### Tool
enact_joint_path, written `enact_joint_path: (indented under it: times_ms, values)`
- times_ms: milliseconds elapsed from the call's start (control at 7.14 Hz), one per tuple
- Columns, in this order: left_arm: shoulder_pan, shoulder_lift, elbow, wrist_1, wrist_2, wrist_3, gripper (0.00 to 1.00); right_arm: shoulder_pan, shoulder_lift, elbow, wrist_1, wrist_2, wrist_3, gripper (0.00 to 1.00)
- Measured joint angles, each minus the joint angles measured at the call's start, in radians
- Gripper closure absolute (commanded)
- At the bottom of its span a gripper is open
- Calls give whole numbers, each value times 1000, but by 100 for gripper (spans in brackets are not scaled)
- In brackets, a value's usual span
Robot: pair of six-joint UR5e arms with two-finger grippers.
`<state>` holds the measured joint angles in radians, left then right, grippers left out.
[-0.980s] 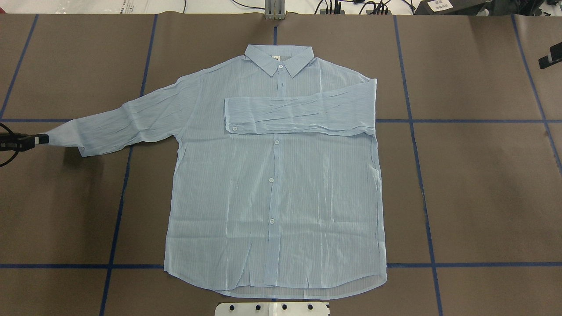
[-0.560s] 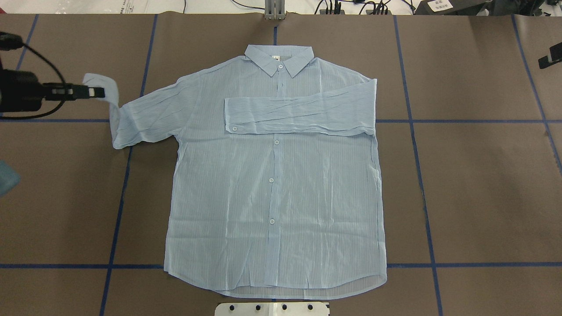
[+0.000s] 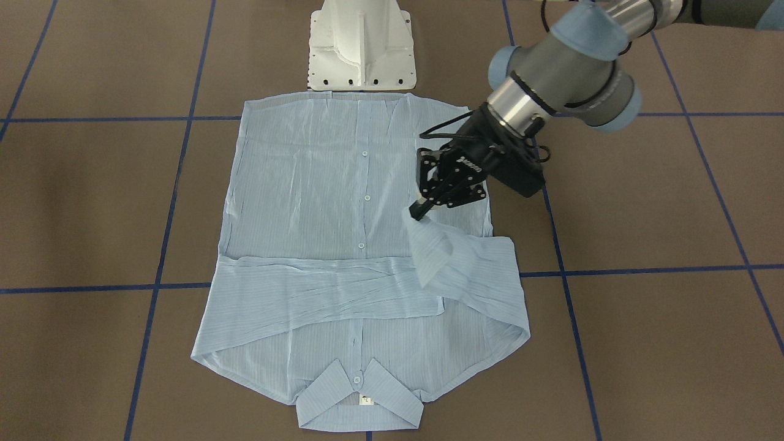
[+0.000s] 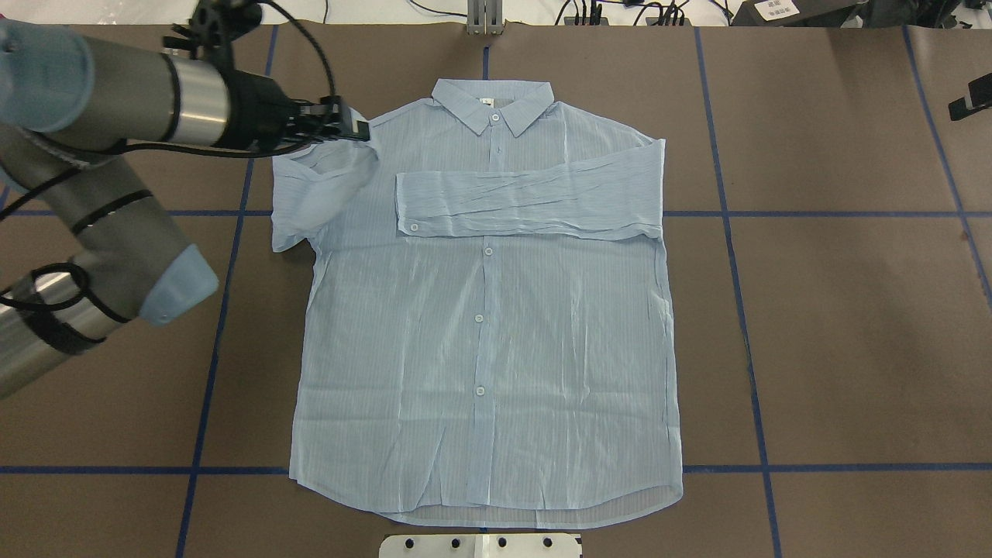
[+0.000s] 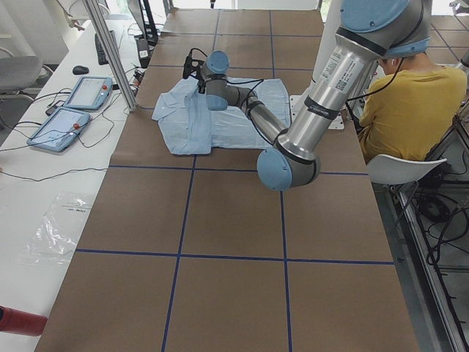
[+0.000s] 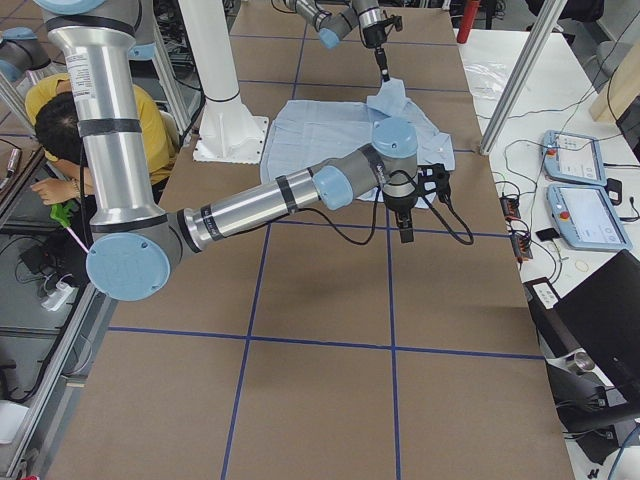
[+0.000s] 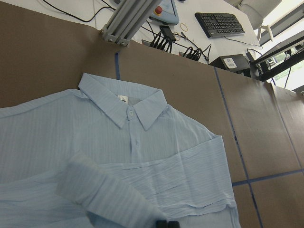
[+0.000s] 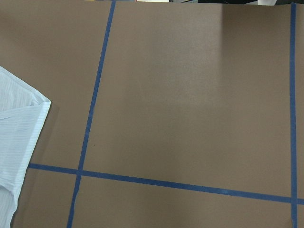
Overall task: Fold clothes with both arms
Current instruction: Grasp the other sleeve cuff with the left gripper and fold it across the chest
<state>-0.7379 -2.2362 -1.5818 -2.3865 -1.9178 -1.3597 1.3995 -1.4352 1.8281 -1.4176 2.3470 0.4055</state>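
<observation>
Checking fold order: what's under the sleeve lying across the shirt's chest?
The front of the shirt; the folded sleeve covers part of the button placket, so any button there is hidden.

Shirt (image 7: pixel 156 142) flat, collar (image 7: pixel 124 107) buttoned, sleeve (image 7: pixel 190 178) folded across chest; blurred cuff (image 7: pixel 102 192) at claw (image 7: pixel 166 223).

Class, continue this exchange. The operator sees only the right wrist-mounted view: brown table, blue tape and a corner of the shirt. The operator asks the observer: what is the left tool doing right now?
Observer: The left tool is shut on a sleeve cuff, held up over the front of the shirt.
Operator: And the other sleeve?
Observer: The other sleeve lies flat, folded across the chest.
Operator: Which way does the collar point?
Observer: The collar lies at the far side of the table, away from the white pedestal base.
</observation>
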Motion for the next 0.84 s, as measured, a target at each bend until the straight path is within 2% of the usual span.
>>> enact_joint_path:
  times_ms: [280,560,700,840]
  values:
    - [107,-78,88,11,122,-15,100,0,-2,0,0,0,2,0]
    - [194,-101,142,11,212,-16,100,0,-3,0,0,-1,3,0]
    - [226,-111,169,12,247,-15,80,0,-3,-1,0,-1,4,0]
    - [255,-134,212,11,272,-14,1,0,-2,-1,0,-1,4,0]
